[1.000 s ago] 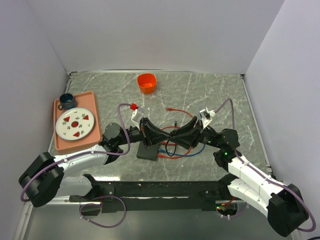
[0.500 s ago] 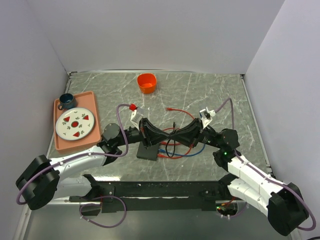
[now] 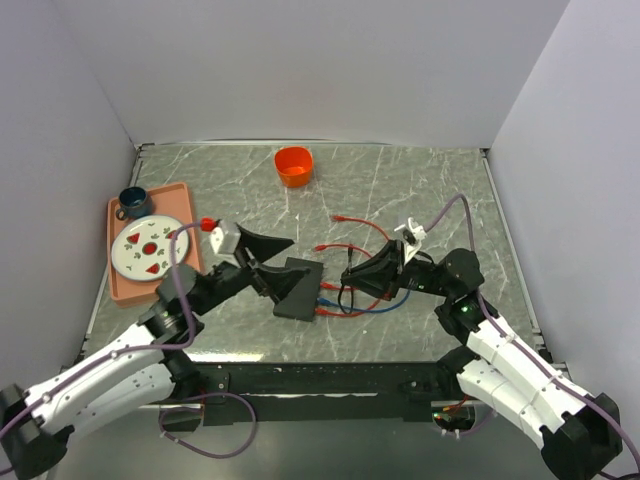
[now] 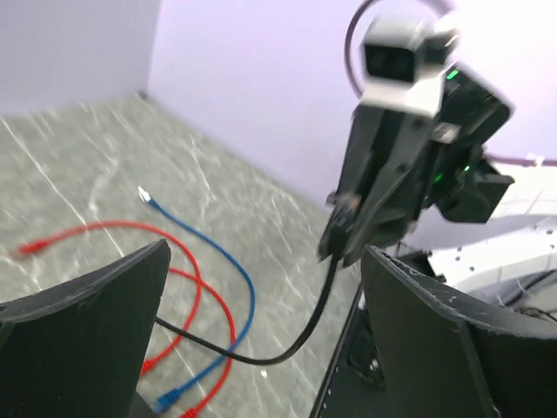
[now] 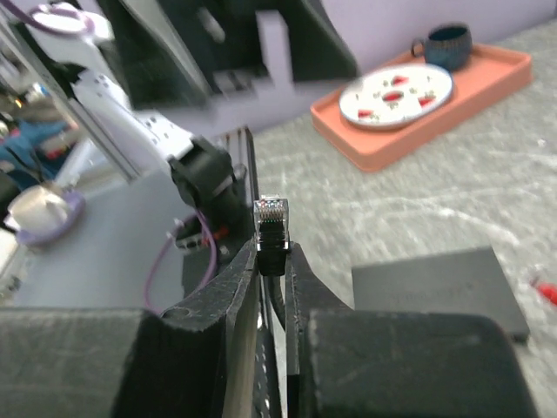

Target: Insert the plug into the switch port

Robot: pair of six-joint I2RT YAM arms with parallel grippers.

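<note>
The plug (image 5: 271, 218), a clear-tipped connector on a black cable (image 4: 300, 326), stands upright between the fingers of my right gripper (image 5: 271, 248), which is shut on it. In the top view that gripper (image 3: 352, 275) hovers just right of the flat black box (image 3: 300, 288). The switch port in the box's edge cannot be made out. My left gripper (image 3: 270, 262) is open at the box's left side with nothing between its fingers. In the left wrist view its jaws (image 4: 265, 252) stand wide apart and face the right gripper (image 4: 374, 209).
Red cables (image 3: 350, 250) and a blue one (image 3: 385, 300) lie looped right of the box. An orange cup (image 3: 294, 165) stands at the back. A salmon tray (image 3: 120, 290) with a plate (image 3: 150, 247) and a dark mug (image 3: 132, 202) sits at the left.
My left gripper has opened and drawn back to the left, away from the right gripper. The right gripper keeps the plug and has stayed in place.
</note>
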